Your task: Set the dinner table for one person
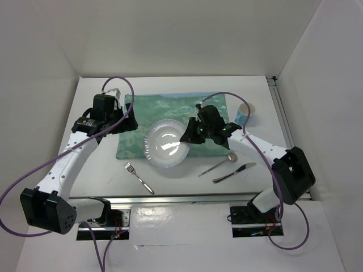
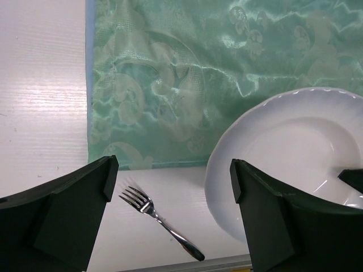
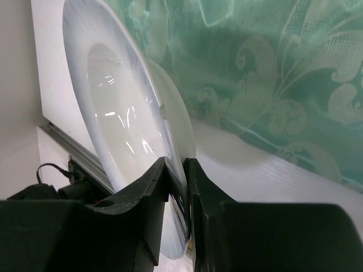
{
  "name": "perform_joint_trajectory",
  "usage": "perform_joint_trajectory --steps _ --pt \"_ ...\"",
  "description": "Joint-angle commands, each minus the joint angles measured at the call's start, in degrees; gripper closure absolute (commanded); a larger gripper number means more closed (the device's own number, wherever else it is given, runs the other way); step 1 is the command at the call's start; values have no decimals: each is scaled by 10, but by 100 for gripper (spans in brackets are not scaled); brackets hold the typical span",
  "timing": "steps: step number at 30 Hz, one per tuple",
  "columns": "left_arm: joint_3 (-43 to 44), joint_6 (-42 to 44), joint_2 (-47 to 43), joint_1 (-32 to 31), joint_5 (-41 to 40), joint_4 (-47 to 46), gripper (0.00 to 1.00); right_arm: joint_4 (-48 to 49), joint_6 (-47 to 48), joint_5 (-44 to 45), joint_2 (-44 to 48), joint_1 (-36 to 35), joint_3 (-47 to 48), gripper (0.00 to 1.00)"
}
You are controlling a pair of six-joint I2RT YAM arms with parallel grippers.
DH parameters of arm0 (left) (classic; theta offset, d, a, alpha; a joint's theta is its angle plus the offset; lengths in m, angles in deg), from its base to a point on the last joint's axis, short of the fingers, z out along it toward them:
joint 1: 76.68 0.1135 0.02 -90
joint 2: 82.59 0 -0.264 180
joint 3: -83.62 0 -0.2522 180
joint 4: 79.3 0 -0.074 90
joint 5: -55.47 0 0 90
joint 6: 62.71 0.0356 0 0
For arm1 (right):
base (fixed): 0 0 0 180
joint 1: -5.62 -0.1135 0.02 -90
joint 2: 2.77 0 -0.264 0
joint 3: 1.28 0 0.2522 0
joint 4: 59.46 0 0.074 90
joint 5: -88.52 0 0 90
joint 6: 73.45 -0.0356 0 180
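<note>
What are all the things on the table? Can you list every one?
dinner table: 1, white, under everything
placemat: 1, green, middle of the table
plate: 1, white, over the placemat's near edge
fork: 1, silver, on the table left of the plate
spoon: 1, silver, right of the plate
knife: 1, silver, right of the spoon
cup: 1, blue, at the placemat's right edge
left gripper: 1, black, open, above the placemat's left side
right gripper: 1, black, shut on the plate's rim

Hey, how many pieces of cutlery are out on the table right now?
3. A fork lies left of the plate; a spoon and a knife lie side by side to its right. More may be hidden from view.
</note>
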Motion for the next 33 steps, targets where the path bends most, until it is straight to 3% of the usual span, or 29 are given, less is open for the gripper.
perform_joint_trajectory --steps 1,7,17,33 --pt "10 -14 -12 -3 -6 -3 0 86 -16 -27 -1 15 61 100" --pt "21 -14 -18 -3 -12 8 0 105 -21 -38 -30 47 73 100" --pt "16 -26 -23 -3 -11 19 0 133 -59 -55 -162 76 182 100" --pt "16 -63 -29 -3 -48 44 0 159 -95 -106 -271 140 234 100"
